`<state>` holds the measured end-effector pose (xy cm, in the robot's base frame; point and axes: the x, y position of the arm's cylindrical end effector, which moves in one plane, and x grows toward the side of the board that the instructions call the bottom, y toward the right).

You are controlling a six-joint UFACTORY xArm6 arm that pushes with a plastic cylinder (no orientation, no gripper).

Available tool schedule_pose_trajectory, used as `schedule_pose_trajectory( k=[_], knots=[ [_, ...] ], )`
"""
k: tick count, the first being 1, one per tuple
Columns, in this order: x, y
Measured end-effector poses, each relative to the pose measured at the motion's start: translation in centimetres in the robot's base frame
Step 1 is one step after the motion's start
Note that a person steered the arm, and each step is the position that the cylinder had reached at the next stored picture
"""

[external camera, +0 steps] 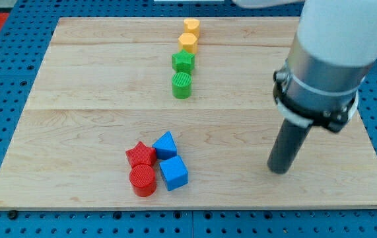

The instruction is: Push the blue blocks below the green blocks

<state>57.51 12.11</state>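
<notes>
Two blue blocks lie near the view's bottom centre: an angular blue block (166,145) and, just below it, a blue cube (173,173). Two green blocks sit higher up: a green star-like block (183,62) and a green cylinder (182,85) right below it. My tip (279,169) rests on the board at the view's right, well to the right of the blue blocks and apart from every block.
A red star (140,155) and a red cylinder (142,180) touch the blue blocks on their left. Two yellow blocks (190,28) (188,43) stand in line above the green ones. The wooden board (76,99) lies on a blue pegboard.
</notes>
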Motion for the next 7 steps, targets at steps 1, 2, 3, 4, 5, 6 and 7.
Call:
schedule_pose_trajectory(
  k=[1,2,3,4,5,6,7],
  knots=[
    [2.7,-4.3],
    [4.4,-8.7],
    [4.3,-11.0],
    [3.9,-13.9],
    [3.1,-15.6],
    [2.6,-14.7],
    [2.0,-15.2]
  ],
)
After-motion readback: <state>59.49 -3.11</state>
